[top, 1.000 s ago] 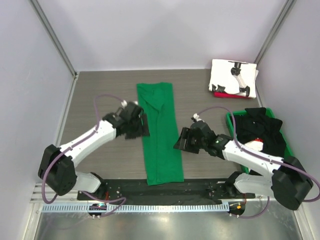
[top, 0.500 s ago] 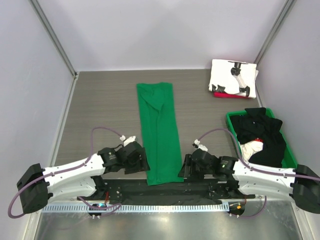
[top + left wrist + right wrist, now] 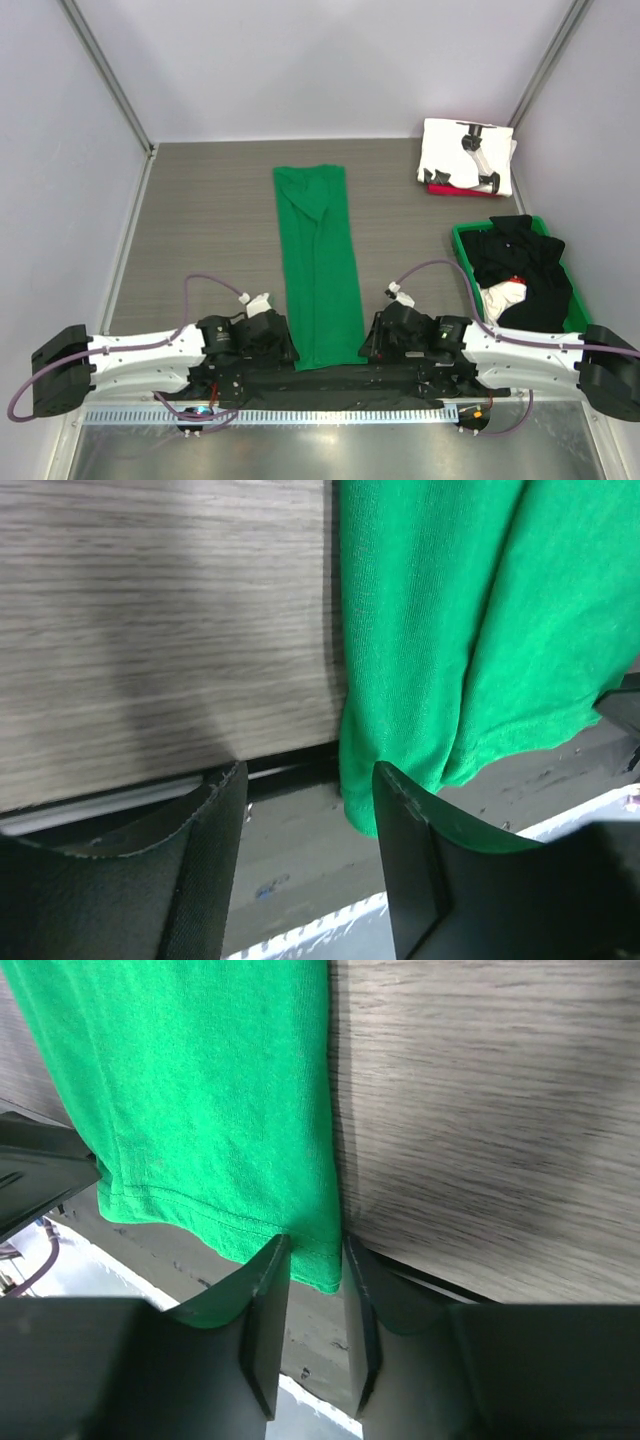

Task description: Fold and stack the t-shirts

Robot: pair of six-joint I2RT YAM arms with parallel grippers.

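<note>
Hem of a green t-shirt [image 3: 318, 262] hangs just over the table's [image 3: 200, 220] near edge. The shirt is folded into a long strip running up the table's middle toward its far side. The left gripper [image 3: 310, 778] is half open and closing at the hem's left corner, cloth just inside one finger. The right gripper [image 3: 315, 1252] has narrowed around the right corner; whether it pinches cloth cannot be told. Each arm is nearest its own corner. Open table flanks the strip, and a white t-shirt [image 3: 440, 140] lies at the table's far right corner.
</note>
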